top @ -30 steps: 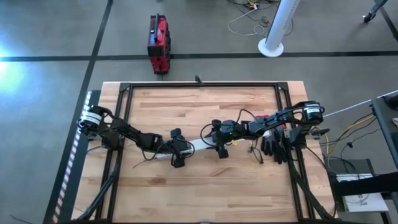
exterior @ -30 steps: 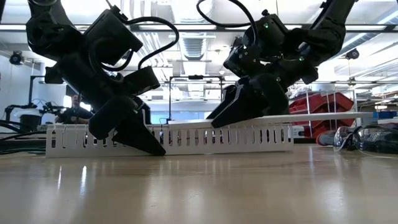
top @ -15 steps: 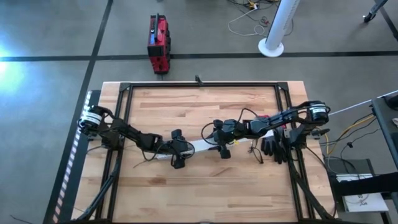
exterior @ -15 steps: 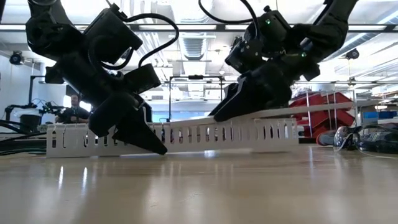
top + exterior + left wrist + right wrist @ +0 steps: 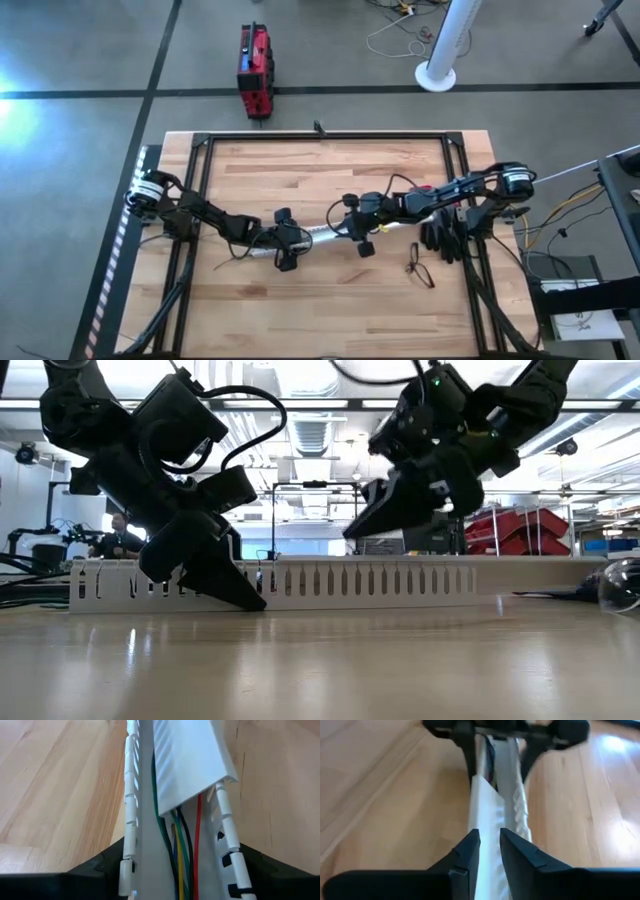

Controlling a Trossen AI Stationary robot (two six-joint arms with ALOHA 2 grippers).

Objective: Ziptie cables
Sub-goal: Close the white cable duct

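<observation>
High view shows the slotted cable duct (image 5: 315, 238) mid-bench, left gripper (image 5: 285, 248) clamping one end, right gripper (image 5: 358, 236) empty above the white cover strip (image 5: 487, 820). Coloured wires (image 5: 181, 845) lie inside; no ziptie visible, so the tying seems undone.

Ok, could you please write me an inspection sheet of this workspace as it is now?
Surface: wooden table in a black frame.
Job's things: white slotted cable duct on the table; white cover partly over it.
Clutter: black gloves and glasses at the right side.
Grippers: left tool shut on the duct; right tool empty above the cover.
Cables: coloured wires inside the duct.
Surroundings: red toolbox on the floor; a person far behind.
</observation>
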